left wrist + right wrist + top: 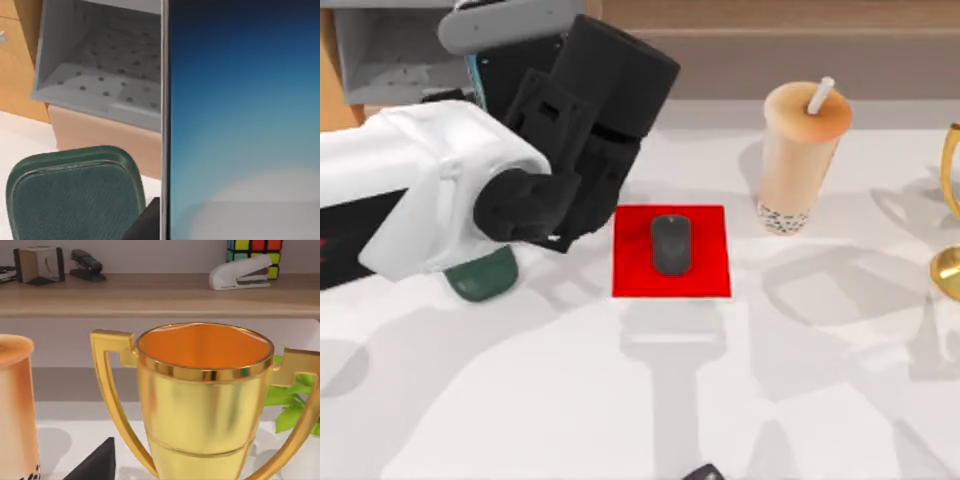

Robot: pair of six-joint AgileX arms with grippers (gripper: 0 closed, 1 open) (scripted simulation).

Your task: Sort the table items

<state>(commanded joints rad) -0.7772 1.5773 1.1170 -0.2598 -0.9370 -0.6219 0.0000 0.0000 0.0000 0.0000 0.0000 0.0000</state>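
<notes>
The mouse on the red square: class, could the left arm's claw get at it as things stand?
Probably not at once. The mouse lies uncovered on the red square beside the left claw, but the left wrist view shows the phone close against it, seemingly held.

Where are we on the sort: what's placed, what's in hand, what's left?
Looks done: the mouse lies centred on the red mat. In hand: the left wrist view has the phone upright right at the camera, apparently held by the left arm, with the grey bin and green stand beyond. Left: the bubble-tea cup stands untouched on the table, right of the mat.
</notes>
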